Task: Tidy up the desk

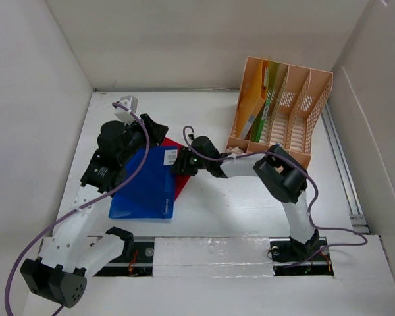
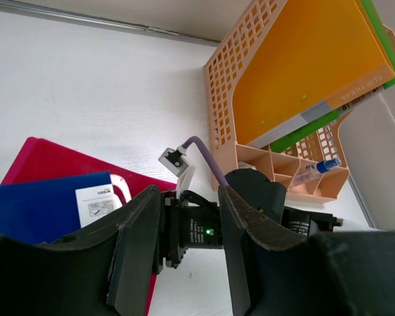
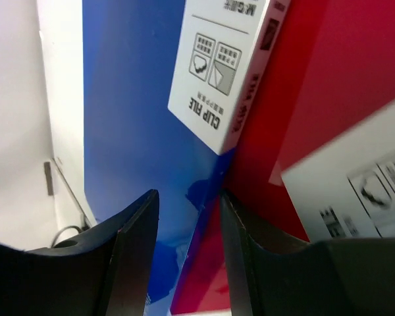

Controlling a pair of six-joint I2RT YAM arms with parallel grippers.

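The desk (image 1: 250, 207) is big, flat and white. It fills the middle of the picture, with white walls around it. A blue folder (image 1: 148, 187) lies on a red folder (image 1: 182, 184) on its left part. The left gripper (image 2: 189, 197) and right gripper (image 3: 187, 204) are both open and hold nothing.

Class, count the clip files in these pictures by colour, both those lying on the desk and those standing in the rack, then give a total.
Blue file: 1
Red file: 1
Orange file: 1
Green file: 1
Total: 4
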